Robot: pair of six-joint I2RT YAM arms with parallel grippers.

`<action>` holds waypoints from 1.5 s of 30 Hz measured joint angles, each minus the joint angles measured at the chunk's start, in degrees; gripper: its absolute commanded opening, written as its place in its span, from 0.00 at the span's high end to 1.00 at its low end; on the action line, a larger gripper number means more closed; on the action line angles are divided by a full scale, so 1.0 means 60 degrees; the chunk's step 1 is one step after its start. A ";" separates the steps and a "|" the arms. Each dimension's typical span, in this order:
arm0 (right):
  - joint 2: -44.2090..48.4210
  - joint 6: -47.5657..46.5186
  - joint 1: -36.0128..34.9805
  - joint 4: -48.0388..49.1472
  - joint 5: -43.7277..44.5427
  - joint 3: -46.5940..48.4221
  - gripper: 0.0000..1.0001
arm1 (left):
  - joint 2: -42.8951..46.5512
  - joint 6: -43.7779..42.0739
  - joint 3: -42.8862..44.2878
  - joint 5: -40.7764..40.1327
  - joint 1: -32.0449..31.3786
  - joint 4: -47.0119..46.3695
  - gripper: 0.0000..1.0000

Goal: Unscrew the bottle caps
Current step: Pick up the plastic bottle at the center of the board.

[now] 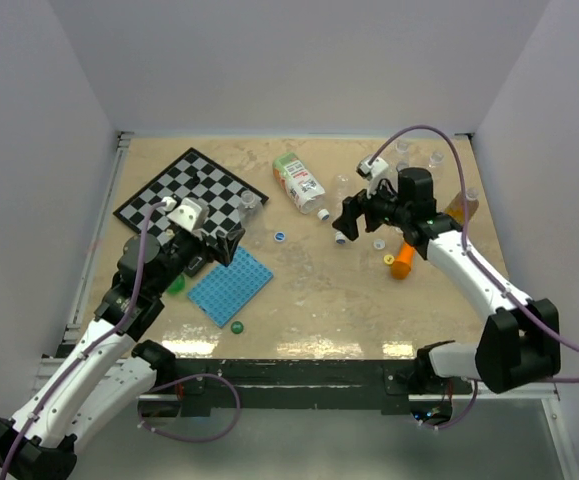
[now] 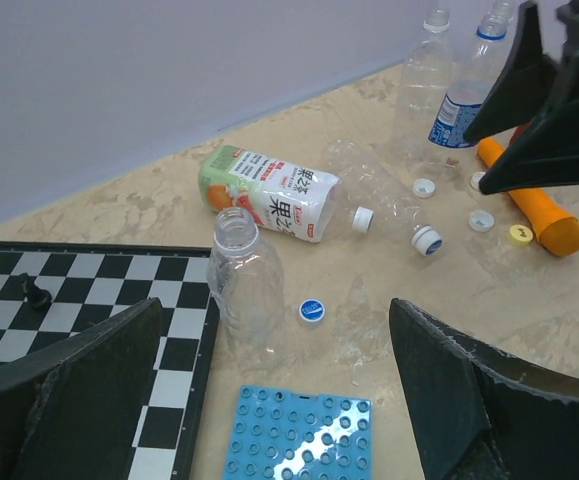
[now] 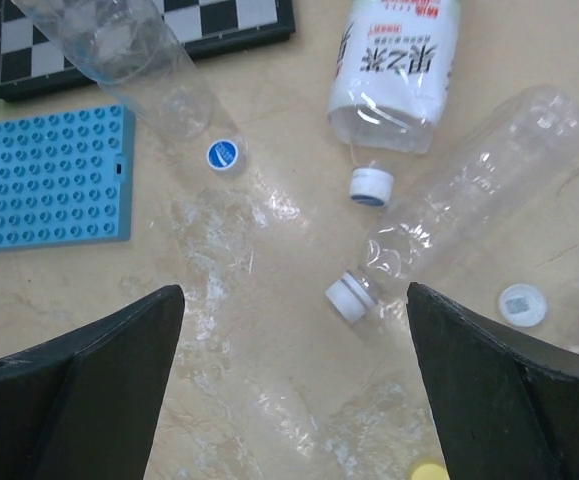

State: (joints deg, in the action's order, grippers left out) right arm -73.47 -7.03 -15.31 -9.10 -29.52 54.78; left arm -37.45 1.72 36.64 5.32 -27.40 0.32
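Right wrist view: we find right gripper (image 3: 294,290) spread wide over white round screw cap (image 3: 349,297) on clear plastic bottle (image 3: 469,180); left gripper (image 2: 274,305) likewise spread, empty.

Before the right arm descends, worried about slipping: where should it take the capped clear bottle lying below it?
Probably the white cap, pinched across its round side from above by the right gripper: the clear bottle lies flat, cap end unobstructed.

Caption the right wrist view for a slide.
Open right claw hovers over a lying clear bottle, its white cap still on; a loose blue cap lies nearby.
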 measured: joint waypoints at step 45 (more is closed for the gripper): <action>-0.4328 0.0834 -0.0656 -0.0561 0.2994 0.1406 0.20 | 0.0051 0.0000 0.0000 0.0546 0.0000 -0.0109 0.00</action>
State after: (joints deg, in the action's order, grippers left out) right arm -99.44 -2.02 -19.25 -12.47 -11.55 63.22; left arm -37.15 1.72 36.64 8.60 -27.40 -0.34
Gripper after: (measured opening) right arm 0.800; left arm 0.997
